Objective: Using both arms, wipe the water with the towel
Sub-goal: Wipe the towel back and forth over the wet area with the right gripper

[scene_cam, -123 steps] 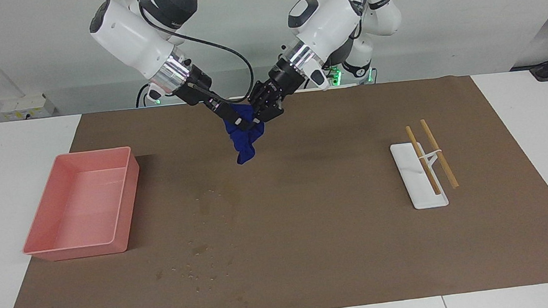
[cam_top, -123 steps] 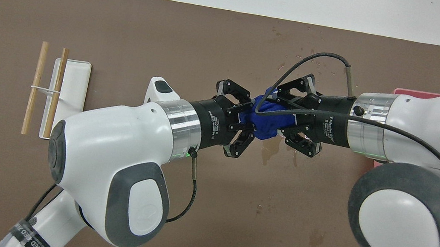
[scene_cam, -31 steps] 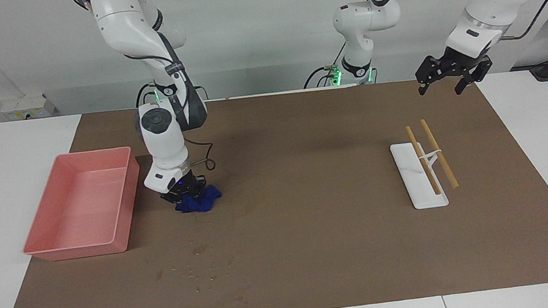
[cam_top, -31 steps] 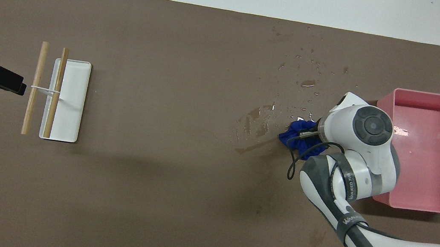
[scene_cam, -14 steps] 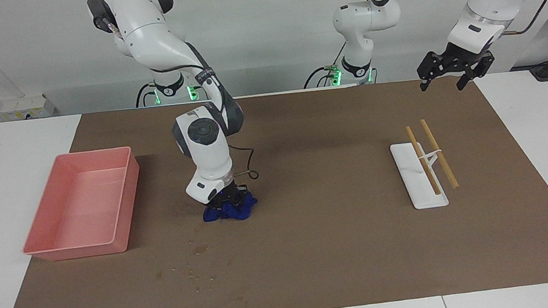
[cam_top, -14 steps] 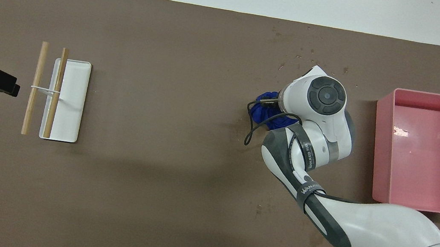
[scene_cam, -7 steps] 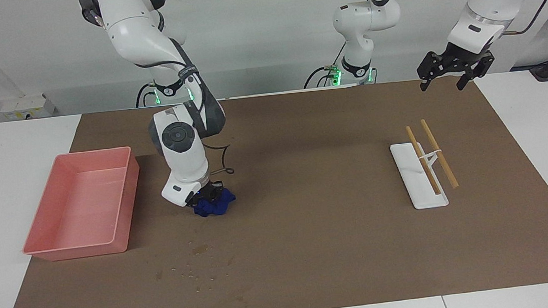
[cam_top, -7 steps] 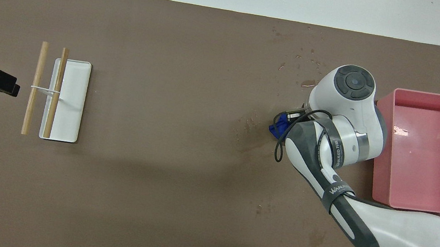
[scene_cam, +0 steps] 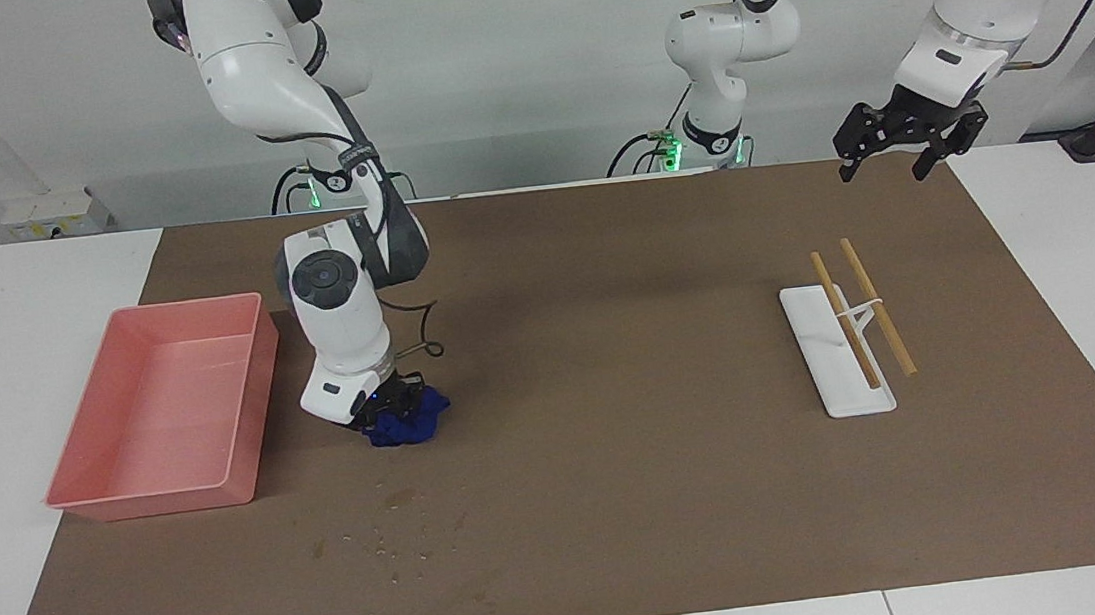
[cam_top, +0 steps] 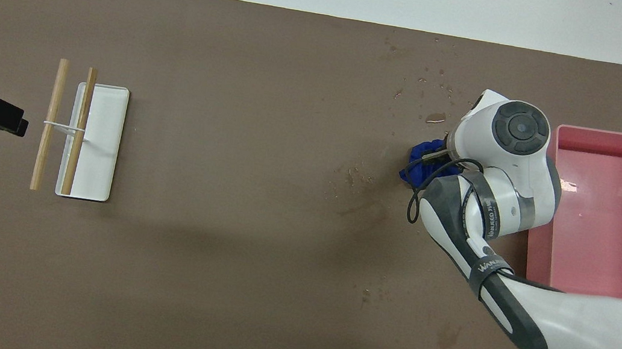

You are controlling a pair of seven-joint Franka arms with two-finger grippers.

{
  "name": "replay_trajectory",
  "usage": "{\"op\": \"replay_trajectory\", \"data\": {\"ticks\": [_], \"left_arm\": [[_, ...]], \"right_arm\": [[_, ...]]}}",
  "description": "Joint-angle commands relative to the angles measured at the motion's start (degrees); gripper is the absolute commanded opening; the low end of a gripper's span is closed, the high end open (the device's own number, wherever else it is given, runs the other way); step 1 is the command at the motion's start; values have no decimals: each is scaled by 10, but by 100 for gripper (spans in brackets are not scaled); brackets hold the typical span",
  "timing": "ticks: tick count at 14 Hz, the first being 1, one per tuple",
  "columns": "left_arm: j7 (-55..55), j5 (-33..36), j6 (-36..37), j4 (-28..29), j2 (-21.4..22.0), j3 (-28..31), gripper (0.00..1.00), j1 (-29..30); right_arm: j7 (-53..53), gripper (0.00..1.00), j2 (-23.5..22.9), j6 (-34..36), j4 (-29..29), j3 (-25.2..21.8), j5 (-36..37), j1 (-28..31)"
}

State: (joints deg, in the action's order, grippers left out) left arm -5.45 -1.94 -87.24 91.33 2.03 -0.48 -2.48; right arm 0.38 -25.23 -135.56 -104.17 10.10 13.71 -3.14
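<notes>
We can make out little writing: a dark band on the right arm's [cam_top: 486,223] forearm carries white lettering in the overhead view, too small for us to read with certainty. No brand shows on the other things.

We see a white table [scene_cam: 24,298] covered across most of its top by a brown mat [scene_cam: 626,501]. A pale wall rises at the robots' end, with a white socket block [scene_cam: 56,212] low on it toward the right arm's end. Green lights glow at both arm bases.

The right gripper [scene_cam: 384,404] points straight down and is clamped on the towel [scene_cam: 406,424], a crumpled deep-blue bundle pressed onto the mat just beside the pink bin [scene_cam: 167,419]. In the overhead view only an edge of the towel [cam_top: 421,162] shows past the arm's wrist. The water [scene_cam: 398,533] lies as scattered droplets and darker spots on the mat, farther from the robots than the towel; another faint wet smear [cam_top: 360,193] sits beside the towel toward the middle of the table.

The left arm waits. We see the left gripper [scene_cam: 899,145] raised over the mat at the left arm's end, its fingers spread wide and holding nothing. Below it, about as far from the robots, a white flat rack [scene_cam: 838,350] lies with two wooden sticks [scene_cam: 859,308] across it.
</notes>
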Motion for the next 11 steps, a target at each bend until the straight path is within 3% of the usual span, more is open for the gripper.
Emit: {"op": "replay_trajectory", "data": {"ticks": [1,5,9,11], "left_arm": [[7,7,4,11,12,-1,100,1],[7,7,4,11,12,-1,100,1],[7,7,4,11,12,-1,100,1],[7,7,4,11,12,-1,100,1]], "right_arm": [[32,0,-26,-68,3,5,1,-3],[211,0,-33,-70,2,6,-75,-79],[240,0,-30,-69,-1,6,-238,-118],[242,0,-25,-54,-10,6,-269,-121]]}}
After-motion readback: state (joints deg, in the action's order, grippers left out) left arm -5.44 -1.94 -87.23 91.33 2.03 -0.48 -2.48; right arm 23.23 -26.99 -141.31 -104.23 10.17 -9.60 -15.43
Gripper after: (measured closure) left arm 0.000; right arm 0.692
